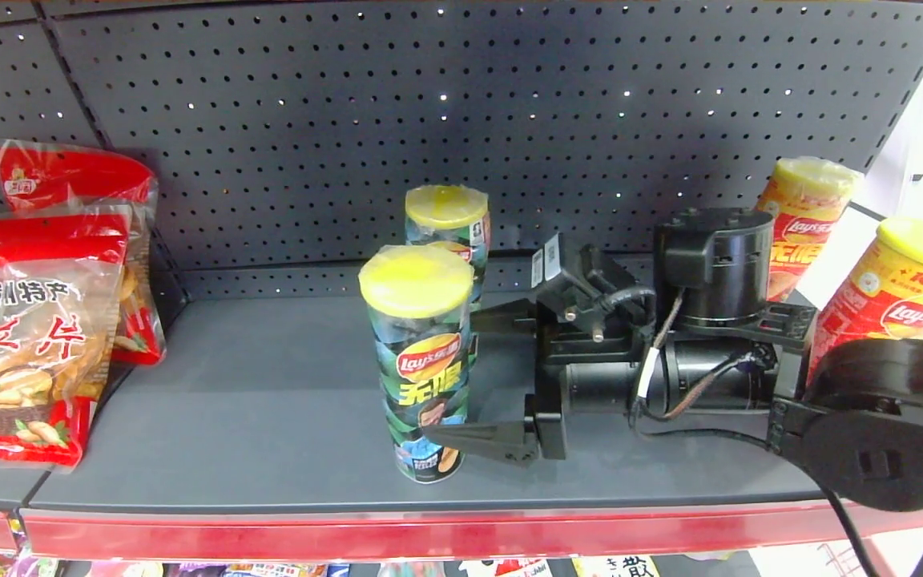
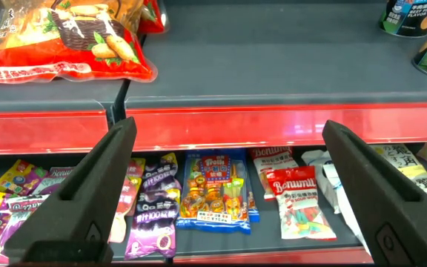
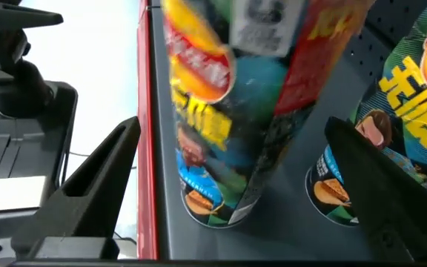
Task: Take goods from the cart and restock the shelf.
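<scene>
My right end effector [image 3: 232, 122] is released. Its two black fingers [image 3: 87, 193] are spread on either side of the front chip can [image 1: 421, 353]. A gap shows at the finger nearer the shelf's edge; I cannot tell whether the other finger touches. The can stands upright on the dark grey shelf [image 1: 269, 417], near its red front edge [image 1: 349, 533]. It has a yellow lid and a dark blue-green label with a red-and-yellow logo. A second can [image 1: 447, 216] of the same kind stands just behind it, close to the perforated back panel [image 1: 349, 120]. To the right, past my wrist, two yellow-orange chip cans [image 1: 806, 208] stand at the shelf's end. To the left, well apart, lie red snack bags [image 1: 29, 336] printed with large white characters. A wide stretch of grey shelf floor lies between them and the cans. My left end effector [image 2: 228, 126] hangs released, fingers spread wide, before the red edge and above a lower row of candy bags [image 2: 217, 193].
</scene>
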